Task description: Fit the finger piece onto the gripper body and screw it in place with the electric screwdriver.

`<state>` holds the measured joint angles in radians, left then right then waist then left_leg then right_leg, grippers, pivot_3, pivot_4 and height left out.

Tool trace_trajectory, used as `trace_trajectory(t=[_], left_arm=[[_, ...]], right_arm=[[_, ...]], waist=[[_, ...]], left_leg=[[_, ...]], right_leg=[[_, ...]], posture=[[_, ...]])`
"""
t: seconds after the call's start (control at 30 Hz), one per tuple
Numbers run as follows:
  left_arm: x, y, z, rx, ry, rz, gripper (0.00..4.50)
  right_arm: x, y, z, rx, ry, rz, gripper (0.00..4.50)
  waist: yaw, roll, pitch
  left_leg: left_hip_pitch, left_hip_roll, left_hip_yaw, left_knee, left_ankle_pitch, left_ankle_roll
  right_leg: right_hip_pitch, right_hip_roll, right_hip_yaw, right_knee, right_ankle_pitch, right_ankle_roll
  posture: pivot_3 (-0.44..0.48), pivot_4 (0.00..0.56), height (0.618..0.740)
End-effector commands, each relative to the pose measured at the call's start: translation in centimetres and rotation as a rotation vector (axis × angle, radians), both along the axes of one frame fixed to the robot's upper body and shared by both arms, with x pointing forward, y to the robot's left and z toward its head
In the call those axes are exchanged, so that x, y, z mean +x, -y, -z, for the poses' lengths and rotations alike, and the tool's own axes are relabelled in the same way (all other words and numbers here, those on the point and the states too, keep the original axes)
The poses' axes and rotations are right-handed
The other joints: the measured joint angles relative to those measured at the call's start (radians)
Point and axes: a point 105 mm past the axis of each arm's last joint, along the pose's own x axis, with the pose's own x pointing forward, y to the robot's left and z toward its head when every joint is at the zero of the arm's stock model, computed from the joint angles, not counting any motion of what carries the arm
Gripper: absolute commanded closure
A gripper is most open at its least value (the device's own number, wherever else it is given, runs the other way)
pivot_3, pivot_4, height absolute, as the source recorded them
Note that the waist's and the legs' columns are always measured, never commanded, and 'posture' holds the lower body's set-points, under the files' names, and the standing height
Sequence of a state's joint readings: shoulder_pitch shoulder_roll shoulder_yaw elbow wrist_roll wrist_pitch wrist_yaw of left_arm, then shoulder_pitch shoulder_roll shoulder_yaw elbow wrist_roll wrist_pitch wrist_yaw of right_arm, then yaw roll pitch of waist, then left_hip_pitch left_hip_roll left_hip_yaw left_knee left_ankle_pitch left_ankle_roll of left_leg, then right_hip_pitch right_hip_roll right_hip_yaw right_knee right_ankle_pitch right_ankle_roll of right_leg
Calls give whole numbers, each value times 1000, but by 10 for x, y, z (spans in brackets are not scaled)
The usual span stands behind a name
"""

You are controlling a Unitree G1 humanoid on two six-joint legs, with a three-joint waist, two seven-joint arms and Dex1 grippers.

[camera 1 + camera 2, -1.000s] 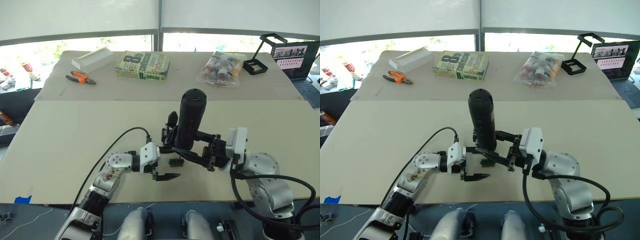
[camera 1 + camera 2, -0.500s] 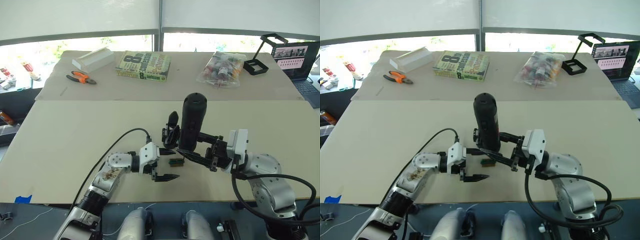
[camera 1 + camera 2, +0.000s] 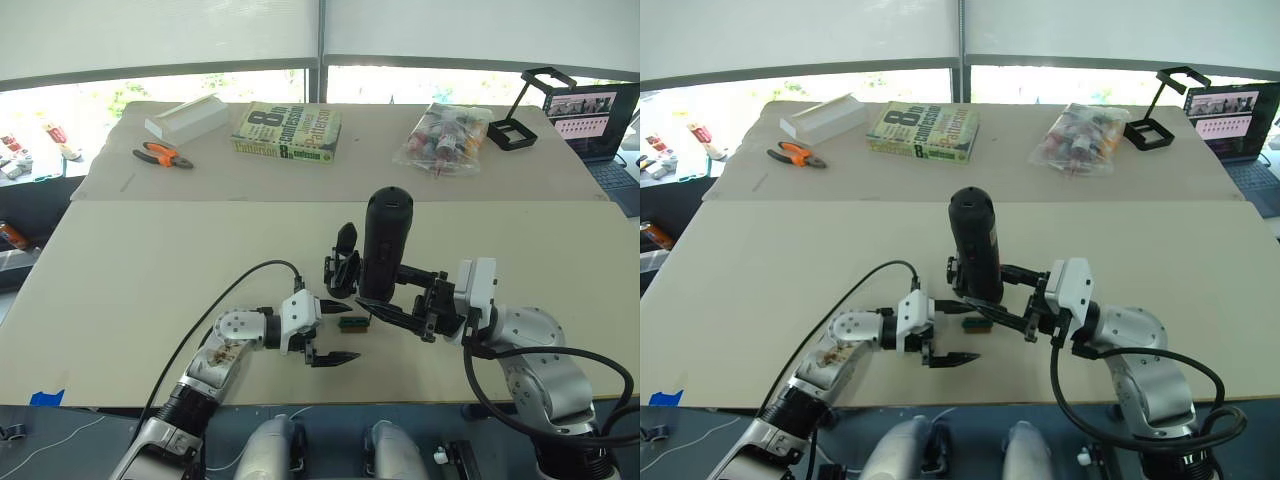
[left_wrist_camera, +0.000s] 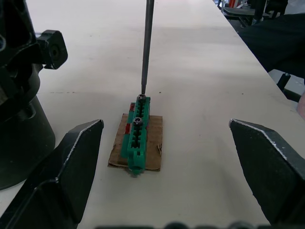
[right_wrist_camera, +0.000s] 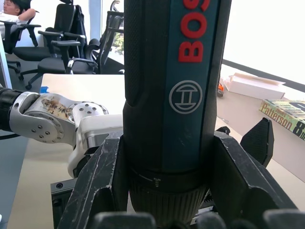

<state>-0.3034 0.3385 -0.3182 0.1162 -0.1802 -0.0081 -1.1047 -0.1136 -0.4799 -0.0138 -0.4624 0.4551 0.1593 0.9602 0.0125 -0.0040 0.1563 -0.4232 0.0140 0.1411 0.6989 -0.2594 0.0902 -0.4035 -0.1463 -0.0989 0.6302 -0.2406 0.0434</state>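
While my right gripper (image 5: 164, 191) clamps the electric screwdriver (image 3: 385, 245) upright around its lower barrel, with both black fingers pressed against its sides, the tool stands over the middle of the near table (image 3: 130, 280). Its thin metal bit (image 4: 147, 47) comes straight down and the tip meets a screw head at the far end of a small green block (image 4: 137, 138), which sits on a scrap of brown card (image 4: 152, 148).

My left gripper (image 3: 328, 338) sits low at the table surface, just to the left of that block, with its fingers (image 4: 66, 167) spread wide and nothing between them. In the left wrist view the block lies in the gap between the two fingers, touching neither.

I see the gripper body (image 3: 341, 270) standing on the table just left of the screwdriver barrel, its pointed black finger upright. I cannot pick out the loose finger piece with any certainty.

Across the far table lie orange pliers (image 3: 160, 155), a white box (image 3: 185, 118), a book (image 3: 286, 131), and a clear bag of small items (image 3: 443, 140).
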Motion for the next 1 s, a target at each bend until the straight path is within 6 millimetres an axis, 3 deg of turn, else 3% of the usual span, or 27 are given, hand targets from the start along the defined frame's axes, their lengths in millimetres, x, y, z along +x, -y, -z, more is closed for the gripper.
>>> trace_trajectory(t=[0.03, 1.0], left_arm=[[-3, 3, 3, -8, 0, 7, 0], [-2, 2, 10, -19, -12, -18, 0]], right_arm=[[-7, 1, -22, 43, 98, -29, 2593], [-8, -3, -11, 10, 45, -50, 2593]], waist=[[0, 0, 0], [2, 0, 0]], left_leg=[[0, 0, 0, 0, 0, 0], [1, 0, 0, 1, 0, 0]], right_leg=[[0, 0, 0, 0, 0, 0], [1, 0, 0, 0, 0, 0]], posture=[[0, 150, 740], [0, 150, 740]])
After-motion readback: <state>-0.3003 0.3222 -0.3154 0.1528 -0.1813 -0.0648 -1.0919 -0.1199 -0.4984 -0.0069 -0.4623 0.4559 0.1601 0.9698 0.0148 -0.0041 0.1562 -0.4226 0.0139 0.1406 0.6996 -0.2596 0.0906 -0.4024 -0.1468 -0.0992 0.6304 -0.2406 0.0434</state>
